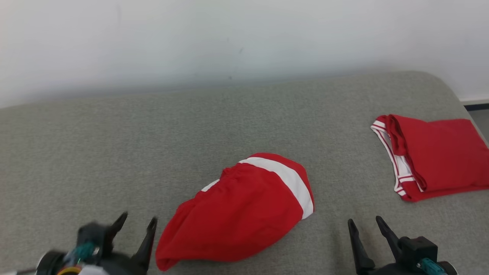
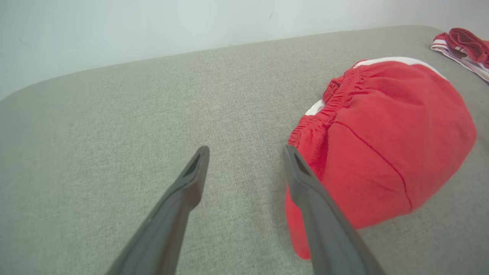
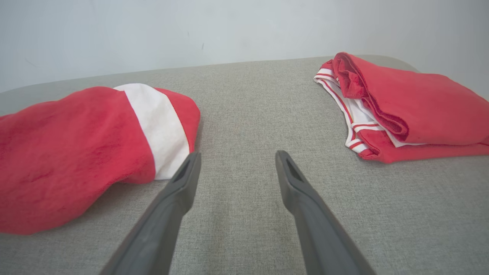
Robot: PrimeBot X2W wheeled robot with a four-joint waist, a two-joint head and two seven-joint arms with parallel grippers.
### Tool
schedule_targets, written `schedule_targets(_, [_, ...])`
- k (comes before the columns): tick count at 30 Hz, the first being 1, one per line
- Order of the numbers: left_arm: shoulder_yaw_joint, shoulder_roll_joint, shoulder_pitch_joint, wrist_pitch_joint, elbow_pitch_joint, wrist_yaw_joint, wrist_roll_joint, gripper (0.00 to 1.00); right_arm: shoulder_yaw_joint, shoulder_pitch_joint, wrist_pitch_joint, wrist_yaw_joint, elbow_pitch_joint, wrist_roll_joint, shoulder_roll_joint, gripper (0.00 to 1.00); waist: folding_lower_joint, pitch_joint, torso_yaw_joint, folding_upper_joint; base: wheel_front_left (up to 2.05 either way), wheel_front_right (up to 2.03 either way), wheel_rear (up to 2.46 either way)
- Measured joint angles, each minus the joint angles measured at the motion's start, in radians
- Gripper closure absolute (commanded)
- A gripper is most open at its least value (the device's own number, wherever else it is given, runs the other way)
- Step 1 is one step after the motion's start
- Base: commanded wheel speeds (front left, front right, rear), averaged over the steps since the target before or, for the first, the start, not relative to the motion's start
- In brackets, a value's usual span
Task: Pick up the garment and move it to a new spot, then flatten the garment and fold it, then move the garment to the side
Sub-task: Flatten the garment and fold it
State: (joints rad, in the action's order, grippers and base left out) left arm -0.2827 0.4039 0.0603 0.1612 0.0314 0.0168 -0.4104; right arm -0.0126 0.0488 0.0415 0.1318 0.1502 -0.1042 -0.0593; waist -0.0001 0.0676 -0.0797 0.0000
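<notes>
Nearest, along the bottom edge, are two grippers: the left gripper (image 1: 138, 218) and the right gripper (image 1: 364, 220), both with jaws apart and empty. Lower centre, between them, lies the bunched red garment (image 1: 244, 210). A second, folded garment (image 1: 439, 156) sits at right. Both rest on a grey fabric surface (image 1: 114, 152), with a white wall (image 1: 229, 38) behind.

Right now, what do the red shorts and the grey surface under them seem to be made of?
The red shorts look like soft matte knit cloth: gathered elastic waistband, slight fuzz. The grey surface seems woven upholstery: fine flecked weave, no shine.
</notes>
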Motion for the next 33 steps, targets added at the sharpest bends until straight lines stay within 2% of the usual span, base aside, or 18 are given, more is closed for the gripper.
schedule_targets(1, [-0.012,-0.006,0.037,0.022,-0.002,0.008,0.000,0.00,-0.002,-0.005,0.001,0.000,0.000,0.000,0.000,0.00,0.0000,0.004,-0.008,0.0000,0.00,0.00,0.00])
schedule_targets(3, [-0.038,-0.035,0.129,0.078,0.028,0.028,-0.014,0.31,-0.012,-0.019,0.004,0.000,-0.003,0.000,0.001,0.00,0.0000,0.014,-0.027,0.0000,0.00,0.00,0.00])
schedule_targets(4, [-0.088,-0.120,0.337,0.144,0.141,0.055,-0.031,0.27,-0.035,-0.048,0.016,0.000,0.002,-0.003,0.003,0.00,0.0001,0.042,-0.073,0.0001,0.00,0.00,0.00])
schedule_targets(5, [-0.097,-0.136,0.382,0.160,0.179,0.058,-0.031,0.00,-0.045,-0.055,0.021,0.000,0.007,-0.006,0.003,0.00,0.0001,0.049,-0.087,0.0001,0.00,0.00,0.00])
schedule_targets(10, [-0.127,-0.174,0.516,0.250,0.366,0.068,-0.037,0.00,-0.090,-0.083,0.040,0.000,0.034,-0.021,0.006,0.00,0.0002,0.082,-0.167,0.0001,0.00,0.00,0.00])
schedule_targets(17, [-0.136,-0.166,0.615,0.352,0.516,0.056,-0.039,0.00,-0.088,-0.093,0.073,0.000,0.070,-0.032,0.007,0.00,0.0002,0.122,-0.281,0.0001,0.00,0.00,0.00])
schedule_targets(21, [-0.137,-0.161,0.631,0.424,0.554,0.040,-0.043,0.00,-0.076,-0.095,0.082,0.000,0.077,-0.034,0.007,0.00,0.0001,0.142,-0.330,0.0001,0.00,0.00,0.00])
schedule_targets(27, [-0.141,-0.158,0.642,0.479,0.558,0.015,-0.050,0.02,-0.076,-0.097,0.084,0.000,0.081,-0.034,0.007,0.00,0.0002,0.166,-0.353,0.0001,0.00,0.00,0.00])
schedule_targets(28, [-0.142,-0.157,0.642,0.480,0.554,0.014,-0.050,0.25,-0.079,-0.099,0.084,0.000,0.081,-0.035,0.007,0.00,0.0002,0.167,-0.352,0.0001,0.00,0.00,0.00])
schedule_targets(30, [-0.148,-0.159,0.642,0.444,0.529,0.025,-0.050,1.00,-0.081,-0.105,0.084,0.000,0.082,-0.035,0.007,0.00,0.0002,0.167,-0.347,0.0001,0.00,0.00,0.00])
schedule_targets(33, [-0.145,-0.173,0.662,0.295,0.470,0.042,-0.035,1.00,-0.081,-0.107,0.083,0.000,0.083,-0.035,0.008,0.00,0.0002,0.163,-0.334,0.0001,0.00,0.00,0.00])
